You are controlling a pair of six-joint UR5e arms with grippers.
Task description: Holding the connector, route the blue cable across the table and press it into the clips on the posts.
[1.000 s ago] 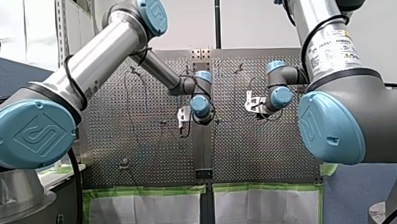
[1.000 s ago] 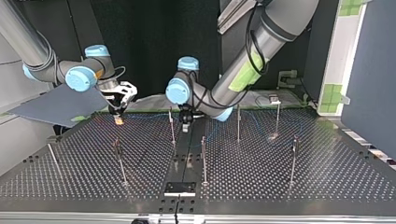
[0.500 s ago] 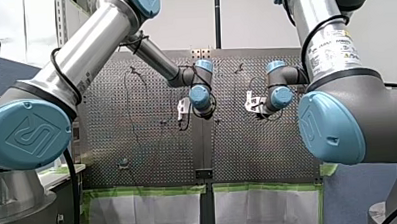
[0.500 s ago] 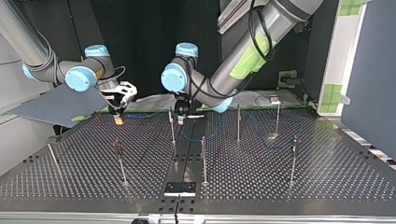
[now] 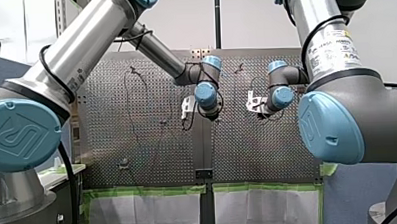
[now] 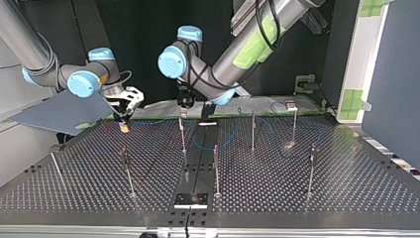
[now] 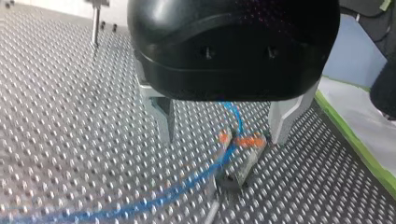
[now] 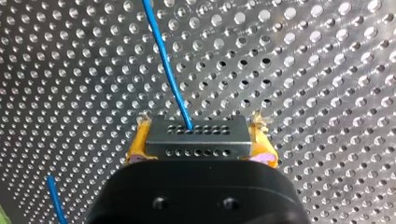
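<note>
Perforated metal table (image 6: 297, 193), edged with green tape (image 5: 149, 191), carrying thin upright posts (image 6: 216, 168) set well apart. My right gripper (image 6: 124, 122), low at the top view's far left, clamps its yellow pads (image 8: 136, 142) on the connector (image 8: 196, 140), a flat grey block with two rows of small holes; the blue cable (image 8: 168, 70) runs from its holed face. My left gripper (image 7: 224, 126), black-bodied, has its metal fingers (image 7: 163, 114) spread and empty above an orange-tabbed clip (image 7: 243, 140) beside which the cable passes. Blue joint caps (image 5: 17, 133) bear an embossed emblem; the white label (image 5: 332, 50) on my right arm is too small to read.
</note>
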